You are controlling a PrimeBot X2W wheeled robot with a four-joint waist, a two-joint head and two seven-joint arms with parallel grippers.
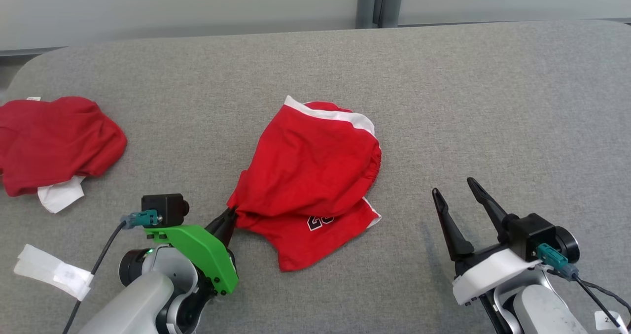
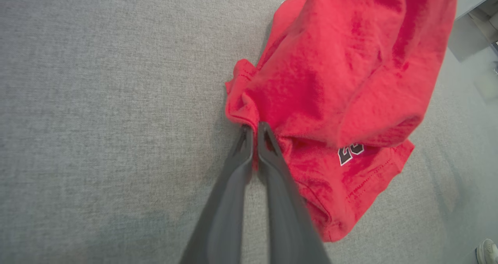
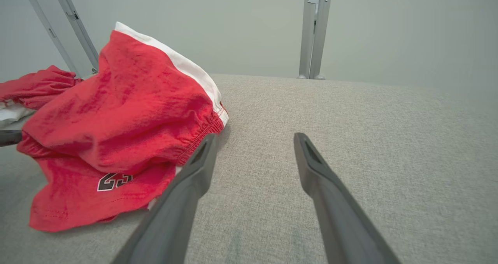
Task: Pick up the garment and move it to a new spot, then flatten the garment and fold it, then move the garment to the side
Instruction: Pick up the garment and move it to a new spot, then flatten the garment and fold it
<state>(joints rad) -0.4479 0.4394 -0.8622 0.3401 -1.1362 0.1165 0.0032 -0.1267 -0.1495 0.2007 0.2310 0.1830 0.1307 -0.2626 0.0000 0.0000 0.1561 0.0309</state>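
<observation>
The garment, red shorts with white trim and a black number patch, is shown crumpled near the middle of the grey table. The left gripper is clamped tight on its near-left edge, where the fabric is gathered to a point. The right gripper is held spread wide and empty, apart from the garment on its left. Another red cloth is seen at the table's left edge

The red shorts are showing a black, white-edged number, seemingly 23, partly hidden under a fold.
</observation>
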